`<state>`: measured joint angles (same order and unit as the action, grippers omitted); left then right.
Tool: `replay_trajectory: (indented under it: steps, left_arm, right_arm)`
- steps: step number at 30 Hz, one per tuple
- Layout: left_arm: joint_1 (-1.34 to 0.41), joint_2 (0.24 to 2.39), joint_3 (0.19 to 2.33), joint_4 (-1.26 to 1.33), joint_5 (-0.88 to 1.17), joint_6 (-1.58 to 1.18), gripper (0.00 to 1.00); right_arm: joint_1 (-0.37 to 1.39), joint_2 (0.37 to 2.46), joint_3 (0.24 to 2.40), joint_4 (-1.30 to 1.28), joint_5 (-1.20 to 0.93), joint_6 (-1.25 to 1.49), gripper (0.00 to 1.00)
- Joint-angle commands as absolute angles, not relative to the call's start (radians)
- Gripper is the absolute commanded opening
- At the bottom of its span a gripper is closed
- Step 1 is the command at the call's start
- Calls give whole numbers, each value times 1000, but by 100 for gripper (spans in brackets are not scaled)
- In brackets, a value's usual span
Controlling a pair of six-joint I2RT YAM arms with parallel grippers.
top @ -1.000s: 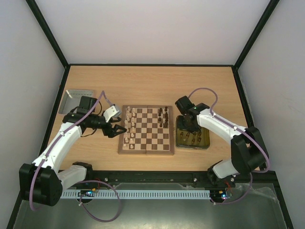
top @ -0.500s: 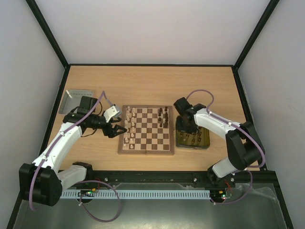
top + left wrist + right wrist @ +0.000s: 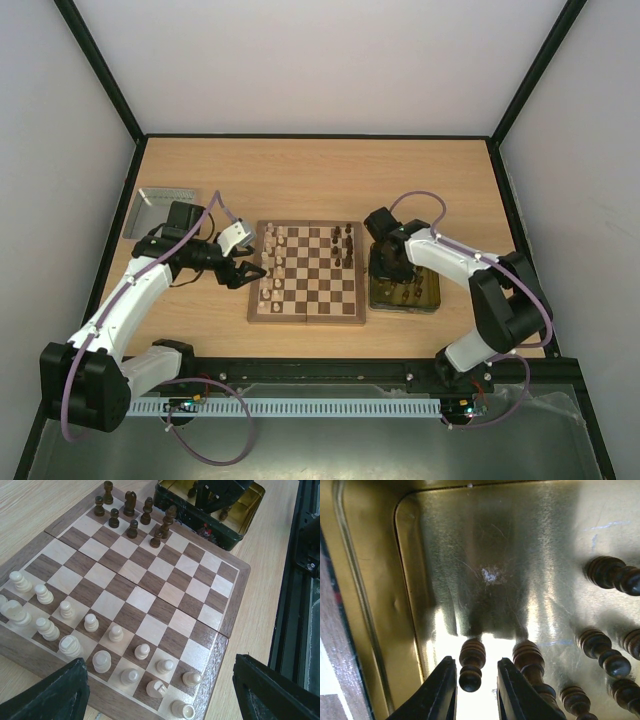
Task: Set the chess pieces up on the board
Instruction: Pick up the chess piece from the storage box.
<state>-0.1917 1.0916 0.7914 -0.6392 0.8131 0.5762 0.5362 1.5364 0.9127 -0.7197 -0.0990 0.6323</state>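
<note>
**Inspector:** Checking right gripper: state?

**Assistant:** Parted narrowly, clamping nothing. A dark piece lies flat between the fingers, long axis along them, on the tray floor beside the board.

**Inspector:** Left gripper?

**Assistant:** Wide open, empty, at the board's far side from the tray. The right one is nearer.

**Inspector:** Change?

**Assistant:** Right gripper sank further into the tray; left unmoved.
</note>
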Motion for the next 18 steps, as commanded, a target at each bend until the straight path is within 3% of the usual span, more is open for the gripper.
replay_trajectory:
  steps: [1,6,18]
  left_arm:
    - [-196,1085,782,-632,818,577,79]
    - [-196,1083,782,-631,818,576,79]
    - [-196,1081,781,-630,817,577,79]
  right_arm:
    - [536,1563,898,-715,-96,609,22]
    - [535,1574,901,-710,-100,607,21]
    - [537,1583,939,-729,-87,607,8]
